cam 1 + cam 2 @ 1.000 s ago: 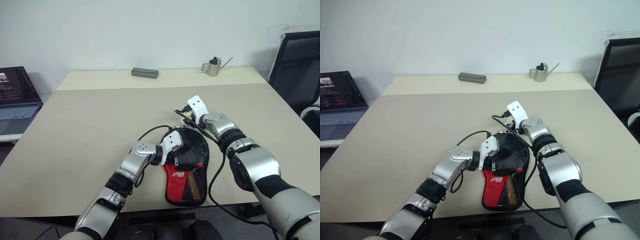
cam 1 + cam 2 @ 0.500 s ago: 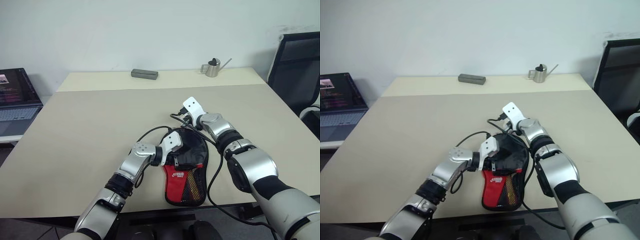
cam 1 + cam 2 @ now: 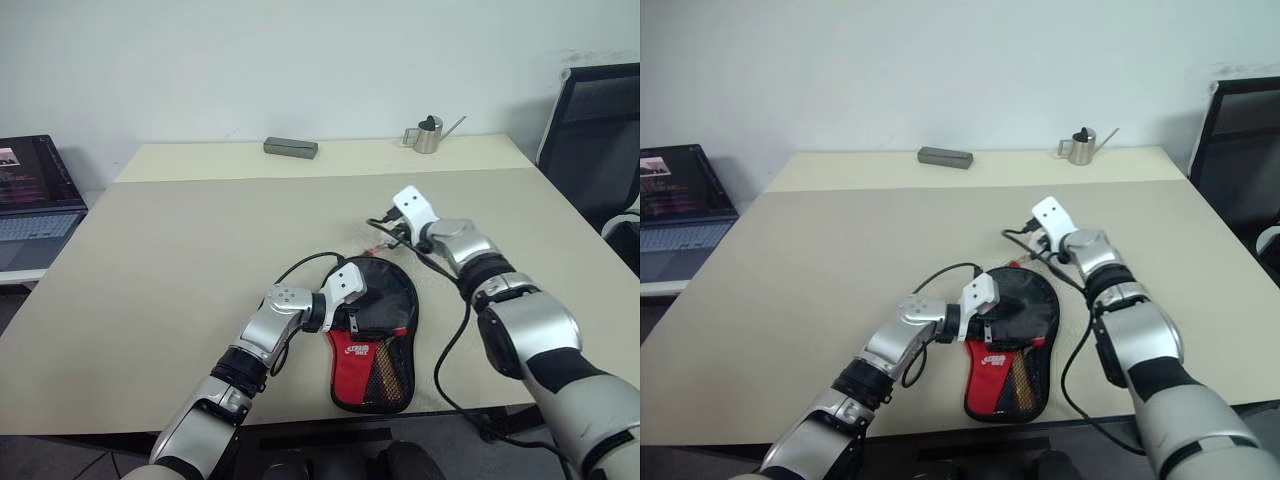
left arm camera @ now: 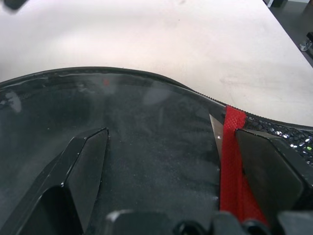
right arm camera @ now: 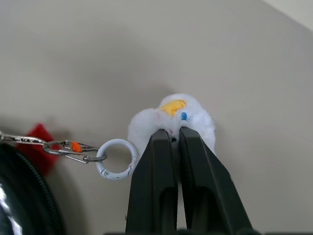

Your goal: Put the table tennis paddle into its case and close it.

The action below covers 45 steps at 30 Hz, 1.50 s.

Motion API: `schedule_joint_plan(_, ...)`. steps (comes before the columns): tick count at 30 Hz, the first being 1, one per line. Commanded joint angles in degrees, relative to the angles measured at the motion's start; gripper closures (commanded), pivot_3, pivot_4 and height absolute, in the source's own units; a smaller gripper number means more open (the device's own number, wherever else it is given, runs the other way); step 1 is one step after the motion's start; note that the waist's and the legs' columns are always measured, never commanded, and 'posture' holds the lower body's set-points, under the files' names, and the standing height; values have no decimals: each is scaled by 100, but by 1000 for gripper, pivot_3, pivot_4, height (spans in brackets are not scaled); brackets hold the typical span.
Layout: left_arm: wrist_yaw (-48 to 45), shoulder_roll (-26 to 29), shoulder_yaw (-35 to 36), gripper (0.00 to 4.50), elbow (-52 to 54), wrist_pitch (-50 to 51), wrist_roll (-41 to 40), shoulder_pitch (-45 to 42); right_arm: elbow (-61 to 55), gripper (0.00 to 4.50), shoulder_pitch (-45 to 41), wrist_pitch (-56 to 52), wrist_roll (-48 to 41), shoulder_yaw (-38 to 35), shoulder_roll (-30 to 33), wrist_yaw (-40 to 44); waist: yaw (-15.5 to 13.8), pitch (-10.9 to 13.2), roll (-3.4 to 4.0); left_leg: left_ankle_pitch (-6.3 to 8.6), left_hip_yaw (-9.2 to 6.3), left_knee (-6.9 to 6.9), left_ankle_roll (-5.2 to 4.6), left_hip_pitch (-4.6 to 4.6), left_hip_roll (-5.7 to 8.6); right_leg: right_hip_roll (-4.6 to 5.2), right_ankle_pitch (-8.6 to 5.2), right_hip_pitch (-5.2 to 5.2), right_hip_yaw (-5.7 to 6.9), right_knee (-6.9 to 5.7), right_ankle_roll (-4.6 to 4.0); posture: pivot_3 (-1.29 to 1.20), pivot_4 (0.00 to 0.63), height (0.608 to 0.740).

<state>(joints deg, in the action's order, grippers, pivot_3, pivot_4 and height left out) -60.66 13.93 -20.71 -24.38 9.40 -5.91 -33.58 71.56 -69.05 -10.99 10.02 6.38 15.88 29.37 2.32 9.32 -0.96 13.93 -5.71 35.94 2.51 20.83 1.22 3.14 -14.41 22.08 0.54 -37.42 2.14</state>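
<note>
The case (image 3: 378,322), black above and red with mesh below, lies flat near the table's front edge. My left gripper (image 3: 352,300) is open, its two fingers (image 4: 87,164) spread over the case's black fabric (image 4: 146,122) beside a red strip (image 4: 234,161). My right gripper (image 5: 174,131) is just beyond the case's top right edge. It is shut on a white fluffy charm (image 5: 171,115) with a yellow patch. A white ring (image 5: 116,159) and a short metal chain (image 5: 63,145) link the charm to the case's edge. The table tennis paddle is hidden.
At the table's far edge stand a grey box (image 3: 290,147) and a small metal watering can (image 3: 427,133). A laptop (image 3: 35,190) sits off the table on the left, and a black chair (image 3: 600,120) on the right.
My right gripper has shut on the white charm and drawn it to the right, away from the case's top. The left arm has kept still on the case.
</note>
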Motion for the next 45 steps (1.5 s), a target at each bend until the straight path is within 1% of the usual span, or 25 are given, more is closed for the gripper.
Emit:
schedule_joint_plan(1, -17, 73, -366, 0, -562, 304, 387, 386, -578, 4474, 154, -2, 42, 33, 354, 191, -1, -1, 1, 0, -1, 0, 0, 0, 0, 0, 0, -1, 1, 3, 0, 0, 150, 740)
schedule_joint_plan(8, -45, 50, -363, 0, -644, 310, 405, 352, -1925, 4474, 929, -387, 68, 212, 705, 622, -24, -4, 8, 1, -5, -9, 0, 4, 1, 0, 4, -11, 5, 33, 7, 0, 150, 740)
schedule_joint_plan(13, -39, 52, -354, 0, -670, 323, 416, 355, -3605, 4474, 1737, -1132, -25, 228, 1151, 1136, -49, -6, 11, 1, -10, -11, 1, 6, 0, 0, 3, -11, 9, 39, 9, 0, 150, 740)
schedule_joint_plan(25, -19, 43, -343, 0, -748, 302, 427, 341, -6036, 4474, 2693, -2512, -359, 91, 2063, 1787, -64, -8, 14, 3, -11, -13, 3, 9, 0, 2, 0, -12, 11, 47, 14, 0, 150, 740)
schedule_joint_plan(30, -21, 29, -348, 0, -793, 286, 434, 323, -7064, 4474, 3251, -3116, -632, 104, 2511, 2162, -69, -8, 14, 4, -13, -12, 4, 9, 0, 2, -1, -13, 13, 49, 16, 0, 150, 740)
schedule_joint_plan(37, -29, -15, -365, 0, -876, 252, 452, 271, -8209, 4474, 4098, -3709, -1036, 127, 3128, 2560, -80, -5, 8, 7, -15, -12, 9, 9, 1, 4, -5, -20, 15, 54, 22, 0, 150, 740)
schedule_joint_plan(45, -69, -38, -373, 0, -960, 198, 475, 224, -9025, 4474, 4701, -4056, -1474, 180, 3665, 2826, -83, 0, -5, 11, -23, -11, 15, 5, 1, 5, -12, -31, 19, 61, 27, 0, 150, 740)
